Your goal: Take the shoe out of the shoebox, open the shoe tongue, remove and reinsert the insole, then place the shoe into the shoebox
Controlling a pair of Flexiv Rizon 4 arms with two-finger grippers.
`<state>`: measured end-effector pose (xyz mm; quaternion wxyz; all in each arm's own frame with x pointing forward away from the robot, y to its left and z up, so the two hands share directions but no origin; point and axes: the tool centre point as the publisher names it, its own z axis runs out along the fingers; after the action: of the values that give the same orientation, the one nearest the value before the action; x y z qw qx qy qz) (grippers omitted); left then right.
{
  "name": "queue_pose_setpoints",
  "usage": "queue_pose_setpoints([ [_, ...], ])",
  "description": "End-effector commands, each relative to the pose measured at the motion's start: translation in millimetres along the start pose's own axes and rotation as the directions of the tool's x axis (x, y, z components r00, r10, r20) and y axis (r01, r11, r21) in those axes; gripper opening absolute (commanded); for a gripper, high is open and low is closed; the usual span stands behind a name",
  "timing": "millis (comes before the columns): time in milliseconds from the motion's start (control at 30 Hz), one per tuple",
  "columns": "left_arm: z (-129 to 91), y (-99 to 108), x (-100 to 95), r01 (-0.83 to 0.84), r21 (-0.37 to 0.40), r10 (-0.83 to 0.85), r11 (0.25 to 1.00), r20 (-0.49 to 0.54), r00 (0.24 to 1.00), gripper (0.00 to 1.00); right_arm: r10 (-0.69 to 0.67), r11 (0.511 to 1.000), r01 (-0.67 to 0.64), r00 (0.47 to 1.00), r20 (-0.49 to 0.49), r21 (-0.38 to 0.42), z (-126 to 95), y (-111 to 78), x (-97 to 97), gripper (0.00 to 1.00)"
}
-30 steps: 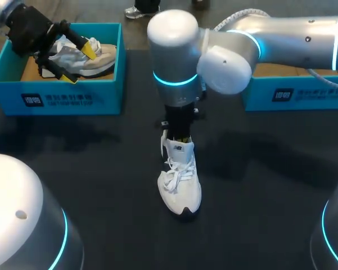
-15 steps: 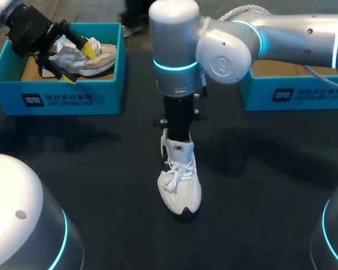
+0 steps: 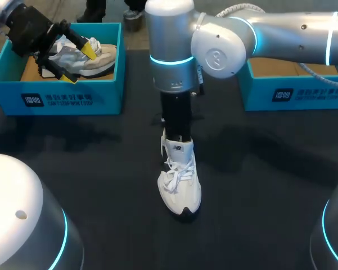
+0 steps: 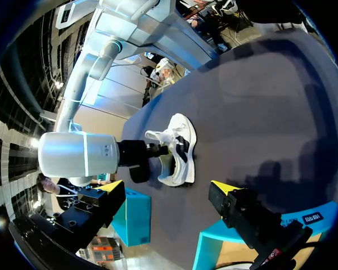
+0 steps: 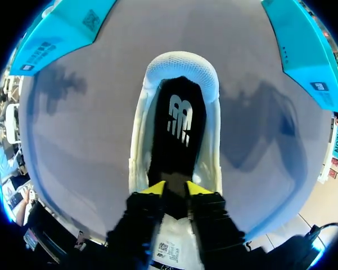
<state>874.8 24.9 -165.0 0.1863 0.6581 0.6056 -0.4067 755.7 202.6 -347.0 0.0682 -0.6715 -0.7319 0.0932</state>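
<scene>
Right arm (image 3: 171,56) stands upright over shoe (image 3: 180,185), end effector (image 5: 174,188) seemingly opening at insole (image 5: 177,129).

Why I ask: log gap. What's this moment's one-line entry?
right gripper: opening at insole inside shoe | left gripper: open over box

The right arm (image 3: 171,56) has risen slightly above the shoe (image 3: 180,180), with more of its black wrist showing. Its upper part has swung back, fingers (image 5: 152,188) opening at the insole (image 5: 177,124).

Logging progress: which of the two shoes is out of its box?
The white shoe in the middle of the table, under the right gripper; the other shoe lies inside the left shoebox.
</scene>
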Motion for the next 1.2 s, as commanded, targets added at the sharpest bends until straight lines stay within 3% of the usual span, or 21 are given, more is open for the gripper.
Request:
queue_pose_setpoints([
  [33, 0, 0, 0.0, -0.001, 0.0, 0.001, 1.0, -0.002, 1.0, 1.0, 0.002, 1.0, -0.002, 1.0, 0.002, -0.011, 0, -1.8, 0.6, 1.0],
  [633, 0, 0, 0.0, -0.001, 0.0, 0.001, 1.0, -0.002, 1.0, 1.0, 0.011, 1.0, -0.011, 1.0, -0.005, -0.021, 4, 0.3, 3.0, 1.0],
  [1200, 0, 0, 0.0, -0.001, 0.0, 0.001, 1.0, -0.002, 1.0, 1.0, 0.07, 0.996, -0.07, 0.997, 0.01, -0.064, -31, -38.0, -0.3, 1.0],
])
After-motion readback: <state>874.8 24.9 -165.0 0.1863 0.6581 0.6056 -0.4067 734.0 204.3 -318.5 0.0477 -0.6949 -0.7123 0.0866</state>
